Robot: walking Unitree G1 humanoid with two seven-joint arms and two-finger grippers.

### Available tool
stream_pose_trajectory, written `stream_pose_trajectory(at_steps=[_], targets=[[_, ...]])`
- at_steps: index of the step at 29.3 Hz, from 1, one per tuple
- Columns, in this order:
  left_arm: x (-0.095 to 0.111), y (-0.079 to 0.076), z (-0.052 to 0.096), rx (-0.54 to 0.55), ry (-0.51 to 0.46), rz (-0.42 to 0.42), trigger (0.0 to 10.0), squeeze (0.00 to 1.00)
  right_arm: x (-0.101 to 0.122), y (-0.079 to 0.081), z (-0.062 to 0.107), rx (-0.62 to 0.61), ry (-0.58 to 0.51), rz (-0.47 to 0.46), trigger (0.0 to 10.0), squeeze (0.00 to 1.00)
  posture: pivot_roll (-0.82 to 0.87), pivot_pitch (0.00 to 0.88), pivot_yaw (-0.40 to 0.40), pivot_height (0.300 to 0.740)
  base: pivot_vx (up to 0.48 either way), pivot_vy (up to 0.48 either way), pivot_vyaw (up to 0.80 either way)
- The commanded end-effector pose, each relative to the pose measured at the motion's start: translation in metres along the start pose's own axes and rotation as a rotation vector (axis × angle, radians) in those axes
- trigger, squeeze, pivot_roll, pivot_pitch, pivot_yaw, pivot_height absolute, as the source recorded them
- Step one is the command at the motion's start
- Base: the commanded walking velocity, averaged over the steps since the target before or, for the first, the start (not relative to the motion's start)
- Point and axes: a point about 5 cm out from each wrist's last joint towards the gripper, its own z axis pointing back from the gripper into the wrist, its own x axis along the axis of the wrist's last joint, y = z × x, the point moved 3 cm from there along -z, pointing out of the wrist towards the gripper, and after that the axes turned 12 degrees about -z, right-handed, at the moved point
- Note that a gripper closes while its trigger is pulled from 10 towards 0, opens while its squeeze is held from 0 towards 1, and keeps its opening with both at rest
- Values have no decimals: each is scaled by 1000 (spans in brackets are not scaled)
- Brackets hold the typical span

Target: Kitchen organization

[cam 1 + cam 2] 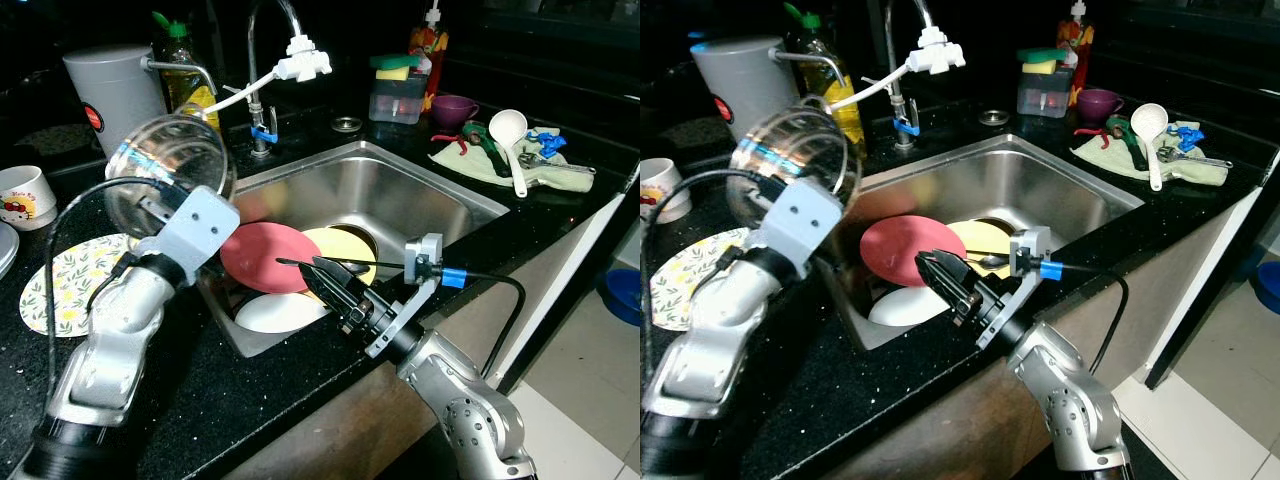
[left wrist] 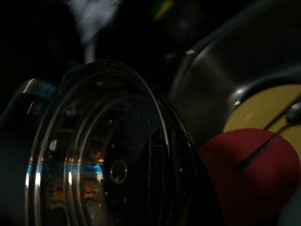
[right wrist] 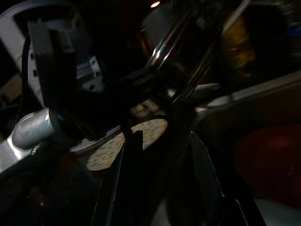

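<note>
Head camera, left eye: left pincer (image 1: 160,205) pinches a clear glass bowl (image 1: 168,172), tilted in the air over the black bench (image 1: 290,370) beside the steel sink (image 1: 430,205). Red plate (image 1: 268,257), yellow plate (image 1: 340,250) and white plate (image 1: 280,312) lie in the sink. Right pincer (image 1: 312,272) hovers over them, fingers slightly spread, holding nothing.

Left wrist: the bowl's rim sits between the fingers.

Right wrist: spread fingers (image 3: 129,179) point toward a floral plate (image 3: 124,143).
</note>
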Motion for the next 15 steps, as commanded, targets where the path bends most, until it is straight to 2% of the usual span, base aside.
stream_pose_trajectory(at_steps=[1,3,6,8,9,11,13,14,15], targets=[[13,0,-6,-41,-65,-55,10000,0,-2,-3,2,-12,6,-10,10000,0,-12,0,10,740,0,0,-800],[19,-1,-10,-117,-101,-95,10000,0,-1,-2,2,-11,2,-8,10000,0,-15,0,13,740,0,0,-800],[19,-4,-11,-169,-109,-132,10000,0,-1,-2,1,-11,-1,-9,10000,0,-15,0,14,740,0,0,-800],[15,-9,-12,-239,-99,-158,10000,0,0,-2,1,-13,-9,-13,10000,0,-15,0,16,740,0,0,-222],[12,-13,-12,-283,-90,-170,10000,0,0,-2,1,-13,-10,-14,10000,0,-13,0,15,740,0,0,0],[-8,-21,-10,-367,-14,-215,10000,0,0,-2,1,-14,-12,-15,10000,0,-14,0,18,740,0,0,0],[-24,-23,-10,-404,50,-239,10000,0,0,-1,1,-13,-13,-15,10000,0,-14,0,18,740,0,0,0],[-24,-23,-10,-404,50,-239,10000,0,0,-1,1,-13,-13,-15,10000,0,-14,0,18,740,0,0,0],[-36,-26,-8,-436,100,-248,10000,0,0,-1,1,-13,-14,-15,10000,0,-13,0,19,740,0,0,0]])
